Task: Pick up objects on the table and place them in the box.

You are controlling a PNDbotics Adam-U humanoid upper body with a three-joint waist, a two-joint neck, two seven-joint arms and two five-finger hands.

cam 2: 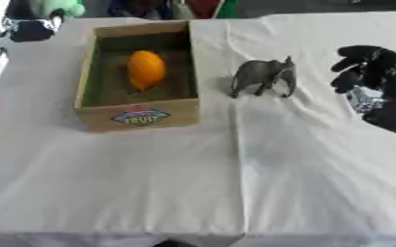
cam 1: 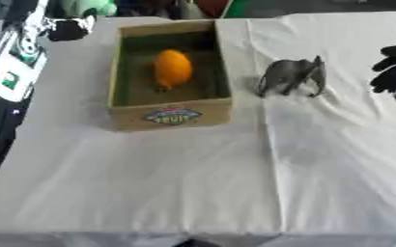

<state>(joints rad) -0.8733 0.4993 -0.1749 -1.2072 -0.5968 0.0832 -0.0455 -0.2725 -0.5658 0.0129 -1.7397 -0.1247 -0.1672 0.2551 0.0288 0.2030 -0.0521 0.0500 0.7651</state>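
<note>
On the white cloth (cam 2: 150, 169), just right of the box (cam 2: 136, 115), a grey elephant (cam 2: 265, 76) stands upright, clear of the box wall. Inside the box lies an orange fruit (cam 2: 146, 69). Right of the elephant, near but not touching it, the right hand (cam 2: 372, 65) hovers with fingers spread, holding nothing.
</note>
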